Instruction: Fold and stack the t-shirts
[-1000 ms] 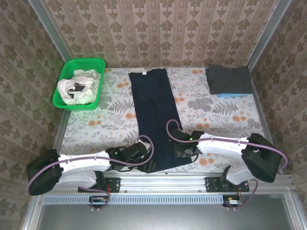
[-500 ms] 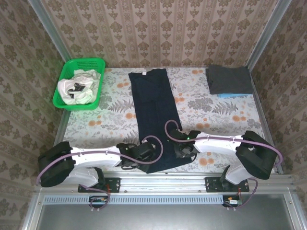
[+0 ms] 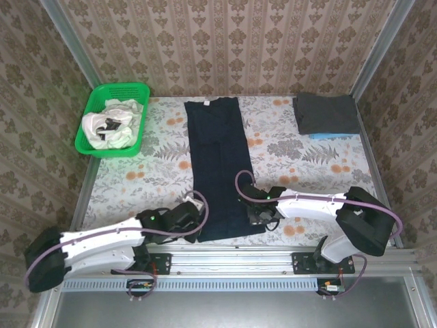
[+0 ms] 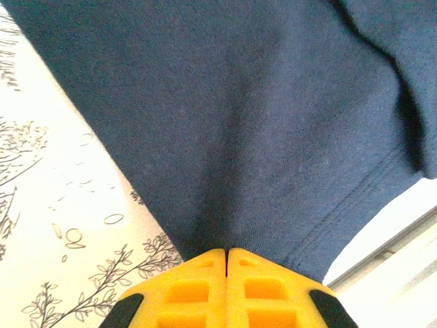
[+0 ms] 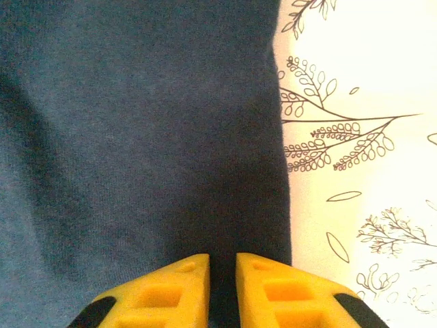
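A large dark navy t-shirt (image 3: 218,150) lies stretched lengthwise down the middle of the floral table (image 3: 307,157), collar at the back. My left gripper (image 3: 196,224) is at its near left corner. In the left wrist view its yellow fingers (image 4: 227,251) are pressed together on the navy t-shirt (image 4: 259,123) beside the stitched hem. My right gripper (image 3: 254,216) is at the near right edge. In the right wrist view it (image 5: 222,261) is still closing on the navy t-shirt (image 5: 136,137), with a narrow gap left.
A folded dark grey t-shirt (image 3: 326,111) lies on a light blue one (image 3: 334,135) at the back right. A green basket (image 3: 92,140) at the back left holds white t-shirts (image 3: 109,124) with black marks. The table's near edge (image 4: 410,225) runs just past the hem.
The left arm has swung back towards the left and its gripper moved slightly left. The shirt's near end shifted left and now lies straighter. The right gripper barely moved.
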